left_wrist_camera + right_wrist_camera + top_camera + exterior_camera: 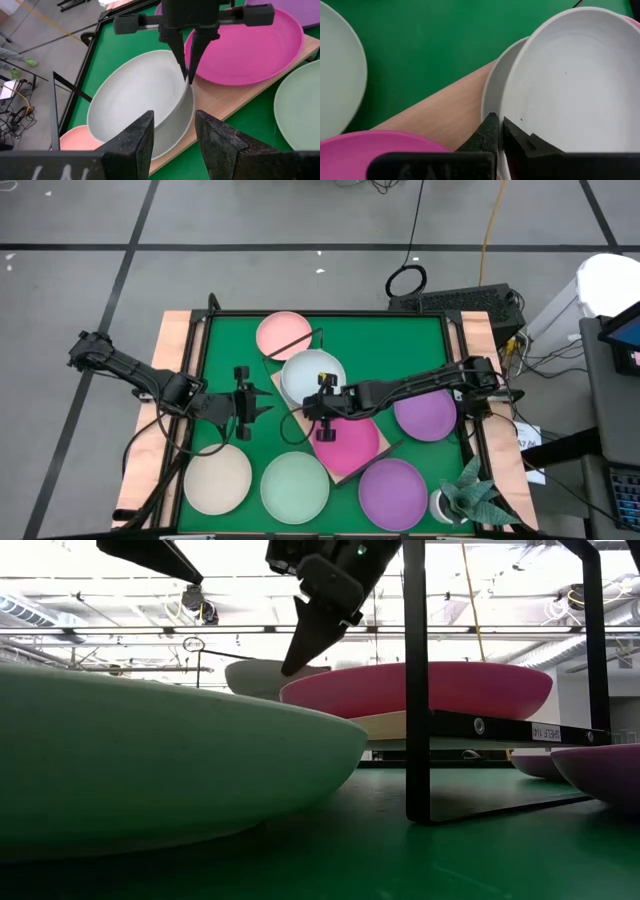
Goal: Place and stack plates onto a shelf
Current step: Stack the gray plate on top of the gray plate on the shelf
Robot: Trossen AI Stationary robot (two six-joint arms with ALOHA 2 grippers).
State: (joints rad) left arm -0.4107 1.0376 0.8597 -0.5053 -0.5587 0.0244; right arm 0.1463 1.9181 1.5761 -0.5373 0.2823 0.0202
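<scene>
While seen from above: shelf [345, 470], light wood, lying slantwise mid-mat, bearing a pale blue plate [312, 377] at its far end and a magenta plate [346, 442] at its near end; right gripper [322, 406] reaching in over the seam between the two, at the pale plate's near rim; left gripper [262, 404] parked over bare mat just beside the shelf, nothing held; loose on the mat, a salmon plate [284, 334], beige plate [217, 479], mint plate [295, 486] and two purple plates [425, 412] [393, 492], presumably awaiting their turn. Low view: mint plate filling the foreground, black wire frame [416, 680] upright, magenta plate raised on the board, right gripper's fingers drawn to a point at the pale plate's edge. Left wrist view: own jaws apart and empty, aimed at the shelf as if standing by; opposite gripper's fingers pinched on the pale plate's rim, a second pale plate apparently nested beneath, hence likely a stacking placement. Right wrist view: jaws together on that thin rim, wood board beside, upper plate seemingly tilted over the lower, so probably not yet settled for release.
</scene>
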